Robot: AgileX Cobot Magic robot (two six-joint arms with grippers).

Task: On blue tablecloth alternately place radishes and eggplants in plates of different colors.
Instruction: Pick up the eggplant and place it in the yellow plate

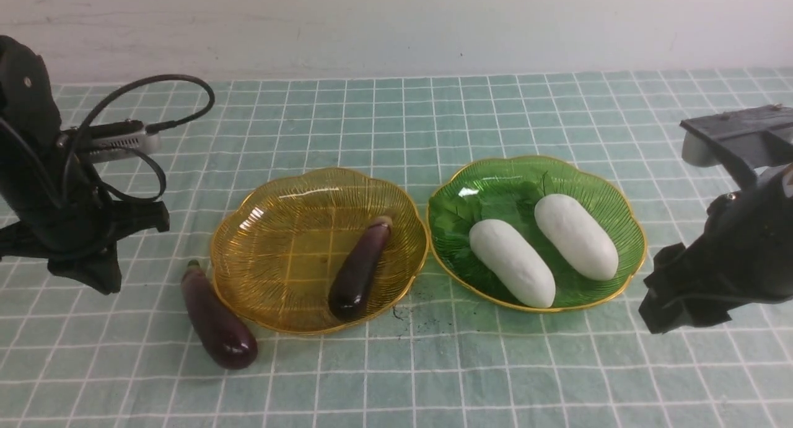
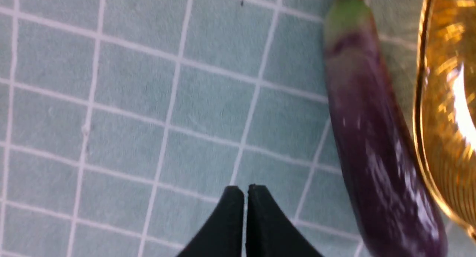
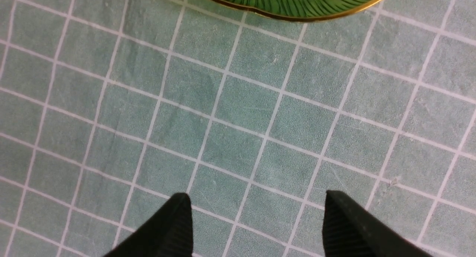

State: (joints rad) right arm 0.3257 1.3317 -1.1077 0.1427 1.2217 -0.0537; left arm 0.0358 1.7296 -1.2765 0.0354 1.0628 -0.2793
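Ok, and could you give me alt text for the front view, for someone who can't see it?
One eggplant lies in an amber plate and two white radishes in a green plate; another eggplant lies on the blue tablecloth beside the amber plate. A robot arm reaches in from each side.

glossy purple eggplants (image 1: 219, 321), ribbed translucent plates (image 1: 291, 230)

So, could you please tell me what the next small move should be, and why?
I would probably open the left end effector and ease it over the loose eggplant. Its jaws are shut on nothing, and that eggplant lies on the cloth beside the amber plate, which already holds the other eggplant.
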